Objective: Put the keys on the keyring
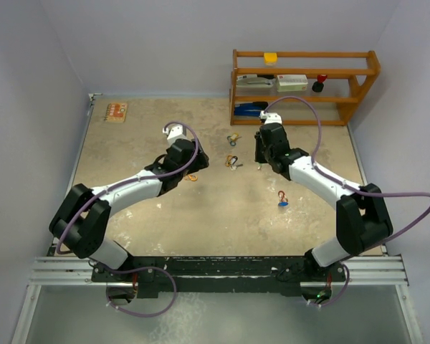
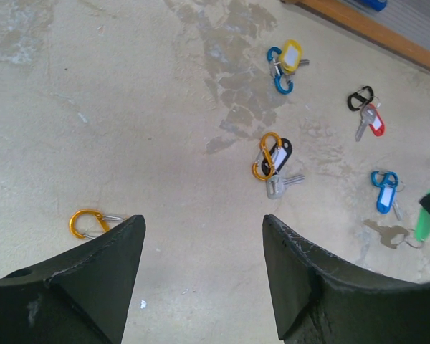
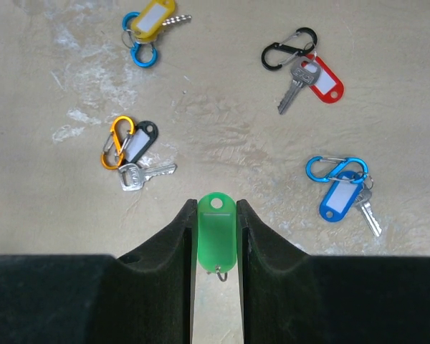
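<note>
My right gripper is shut on a green plastic tag and holds it above the table; a small wire ring hangs at the tag's near end. Below it lie several key sets. One has a black tag, silver key and orange carabiner. One has a yellow tag and blue carabiner. One has a red-tagged key on a black carabiner. One has a blue tag on a blue carabiner. My left gripper is open and empty over bare table. A loose orange carabiner lies by its left finger.
A wooden shelf with small objects stands at the back right. A small wooden board lies at the back left. Both arms reach to mid-table, the grippers either side of the keys. A red and blue piece lies right of centre.
</note>
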